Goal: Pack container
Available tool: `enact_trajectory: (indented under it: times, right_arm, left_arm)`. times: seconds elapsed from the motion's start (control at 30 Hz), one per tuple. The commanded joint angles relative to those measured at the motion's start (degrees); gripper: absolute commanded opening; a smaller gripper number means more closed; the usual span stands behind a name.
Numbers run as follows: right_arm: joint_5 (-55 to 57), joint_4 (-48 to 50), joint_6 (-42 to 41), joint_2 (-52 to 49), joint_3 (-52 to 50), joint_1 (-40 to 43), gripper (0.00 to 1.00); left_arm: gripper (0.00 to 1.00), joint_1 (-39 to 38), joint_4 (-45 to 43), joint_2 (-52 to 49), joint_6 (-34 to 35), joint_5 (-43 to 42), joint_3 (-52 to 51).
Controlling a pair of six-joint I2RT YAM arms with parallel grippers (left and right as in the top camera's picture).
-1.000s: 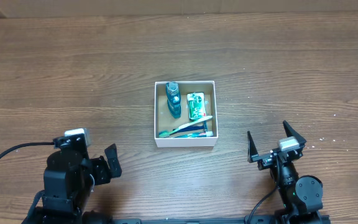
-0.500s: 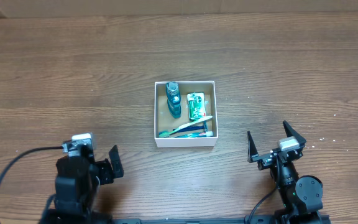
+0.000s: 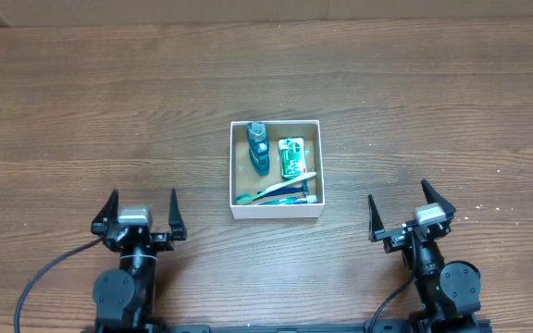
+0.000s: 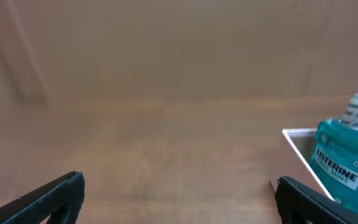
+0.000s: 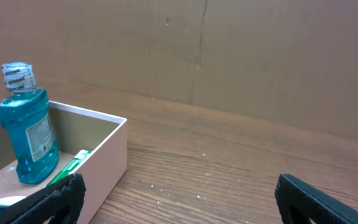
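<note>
The container (image 3: 276, 212), a small white-walled box with a brown floor, sits at the table's middle. Inside stand a blue mouthwash bottle (image 3: 257, 146), a green packet (image 3: 291, 157) and toothbrushes (image 3: 276, 191) along the near wall. My left gripper (image 3: 142, 209) is open and empty, near the front edge, left of the box. My right gripper (image 3: 410, 208) is open and empty, right of the box. The left wrist view shows the bottle (image 4: 347, 165) and a box corner (image 4: 297, 149). The right wrist view shows the bottle (image 5: 28, 127) and the box wall (image 5: 107, 162).
A brown cardboard wall (image 5: 229, 56) stands behind the table's far edge. White crumbs (image 5: 197, 180) lie on the wood right of the box.
My left arm has swung back and settled at the front, its gripper now facing straight ahead and open. The right arm and the box contents have not moved.
</note>
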State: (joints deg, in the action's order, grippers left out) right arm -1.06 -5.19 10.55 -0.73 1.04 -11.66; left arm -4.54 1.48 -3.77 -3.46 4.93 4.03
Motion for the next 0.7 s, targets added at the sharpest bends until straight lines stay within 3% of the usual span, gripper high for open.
enact_trajectory:
  times: [0.0, 0.17, 0.4, 0.67]
  right_arm:
    - [0.3, 0.3, 0.2, 0.6, -0.6, -0.3, 1.0]
    - [0.3, 0.3, 0.2, 0.6, -0.6, -0.3, 1.0]
    - [0.3, 0.3, 0.2, 0.6, -0.6, -0.3, 1.0]
    - [0.3, 0.3, 0.2, 0.6, -0.6, -0.3, 1.0]
  left_arm:
    - [1.0, 0.8, -0.2, 3.0, -7.7, -4.9, -3.9]
    - [1.0, 0.9, 3.0, 3.6, -6.9, -4.5, -3.8]
    - [1.0, 1.8, 3.0, 3.6, -0.5, -4.3, -3.8]
    - [1.0, 2.0, 3.0, 3.5, -0.2, -5.0, -3.8]
